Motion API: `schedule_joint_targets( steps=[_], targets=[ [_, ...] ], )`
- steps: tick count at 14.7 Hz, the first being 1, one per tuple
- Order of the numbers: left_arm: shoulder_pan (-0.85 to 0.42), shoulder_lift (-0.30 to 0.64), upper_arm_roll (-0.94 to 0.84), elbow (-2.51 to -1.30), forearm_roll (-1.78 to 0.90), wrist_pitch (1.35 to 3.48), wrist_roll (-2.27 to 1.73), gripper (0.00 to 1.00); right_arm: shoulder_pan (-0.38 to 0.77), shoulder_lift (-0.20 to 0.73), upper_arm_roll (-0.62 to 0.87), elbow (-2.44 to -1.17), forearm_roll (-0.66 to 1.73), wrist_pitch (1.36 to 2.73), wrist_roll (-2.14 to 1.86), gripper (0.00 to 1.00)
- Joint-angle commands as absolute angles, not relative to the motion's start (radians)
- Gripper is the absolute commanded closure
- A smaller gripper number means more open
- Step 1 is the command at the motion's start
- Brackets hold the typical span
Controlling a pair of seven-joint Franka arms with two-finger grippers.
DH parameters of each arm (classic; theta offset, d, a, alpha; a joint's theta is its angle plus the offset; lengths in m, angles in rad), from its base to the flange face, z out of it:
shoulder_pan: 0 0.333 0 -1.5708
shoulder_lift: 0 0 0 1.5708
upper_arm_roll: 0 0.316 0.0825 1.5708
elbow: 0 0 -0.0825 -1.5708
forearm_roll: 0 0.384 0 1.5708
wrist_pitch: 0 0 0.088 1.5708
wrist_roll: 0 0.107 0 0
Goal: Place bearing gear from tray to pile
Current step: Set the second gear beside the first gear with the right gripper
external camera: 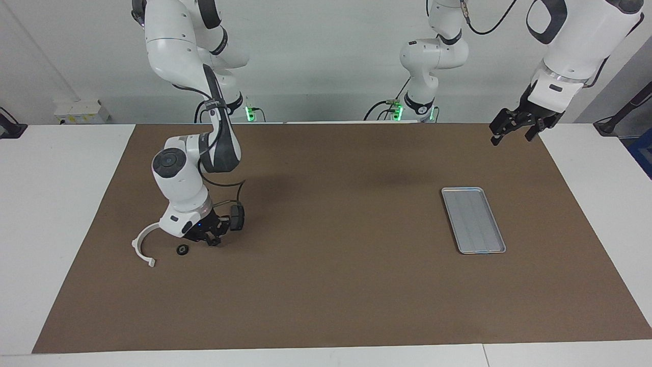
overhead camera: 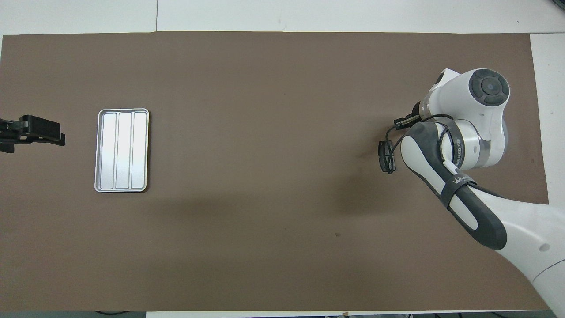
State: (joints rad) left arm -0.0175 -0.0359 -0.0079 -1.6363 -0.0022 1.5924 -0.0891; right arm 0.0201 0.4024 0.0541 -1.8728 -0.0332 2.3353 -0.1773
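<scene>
The silver-grey tray (external camera: 472,220) (overhead camera: 122,150) lies toward the left arm's end of the table with nothing on it. Toward the right arm's end, a small black round bearing gear (external camera: 182,249) lies on the mat beside a white half-ring bracket (external camera: 136,248) of the pile. My right gripper (external camera: 211,240) is shut and hangs low over the mat just beside the gear; it holds a small black part between its fingertips. In the overhead view the right arm's wrist covers the gripper, gear and bracket. My left gripper (external camera: 514,127) (overhead camera: 59,137) waits open in the air over the mat's end by the tray.
A brown mat (external camera: 326,285) covers most of the white table. The right arm's elbow and wrist (overhead camera: 468,128) hang over the pile's end of the mat, with a cable and small camera (external camera: 237,216) at the wrist.
</scene>
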Motion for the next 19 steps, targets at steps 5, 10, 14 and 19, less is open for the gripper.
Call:
schedule_joint_targets(
  steps=[5,10,14,19],
  targets=[
    [-0.012,-0.035,-0.011,-1.632,-0.015,1.574,-0.081,0.0,0.006,0.422,0.061,-1.896,-0.02,2.401,-0.189,1.0],
    [-0.012,-0.035,-0.011,-1.632,-0.015,1.574,-0.081,0.0,0.006,0.42,0.061,-1.887,-0.02,2.385,-0.173,0.42],
    [-0.012,-0.035,-0.011,-1.632,-0.015,1.574,-0.081,0.0,0.018,0.345,0.061,-1.815,-0.02,2.228,-0.12,0.0],
    [-0.012,-0.035,-0.011,-1.632,-0.015,1.574,-0.081,0.0,0.035,0.238,0.058,-1.656,-0.049,2.006,-0.091,0.0]
  ],
)
